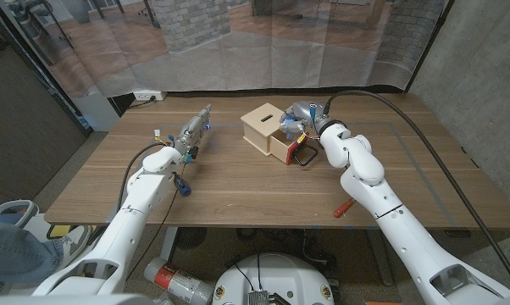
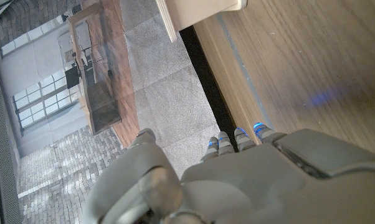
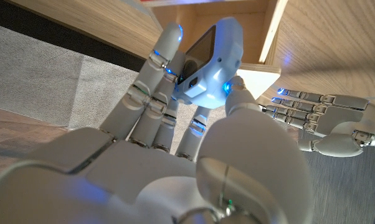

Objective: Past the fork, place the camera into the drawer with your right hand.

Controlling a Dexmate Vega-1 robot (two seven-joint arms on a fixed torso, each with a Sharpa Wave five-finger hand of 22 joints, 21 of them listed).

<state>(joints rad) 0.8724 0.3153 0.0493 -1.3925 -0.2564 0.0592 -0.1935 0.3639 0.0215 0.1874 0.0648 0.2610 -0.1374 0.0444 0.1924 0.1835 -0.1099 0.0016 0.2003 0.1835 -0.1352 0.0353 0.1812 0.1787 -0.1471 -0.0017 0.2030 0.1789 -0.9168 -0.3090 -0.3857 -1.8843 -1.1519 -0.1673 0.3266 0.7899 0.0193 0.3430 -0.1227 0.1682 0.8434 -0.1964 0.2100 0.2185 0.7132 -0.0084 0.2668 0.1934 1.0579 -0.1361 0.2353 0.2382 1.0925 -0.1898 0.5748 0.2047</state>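
The right hand (image 1: 303,125) holds the camera (image 3: 209,59) at the open drawer (image 1: 283,144), its mouth unblocked. The wooden box (image 1: 262,124) stands just left; bare table (image 1: 238,182) lies before it.

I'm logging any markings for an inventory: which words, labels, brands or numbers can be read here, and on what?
None can be read.
Camera, held in the right hand at the open drawer: no legible brand or number.
Wooden drawer box: plain, no lettering.
Orange-handled tool on the table: too small to tell.
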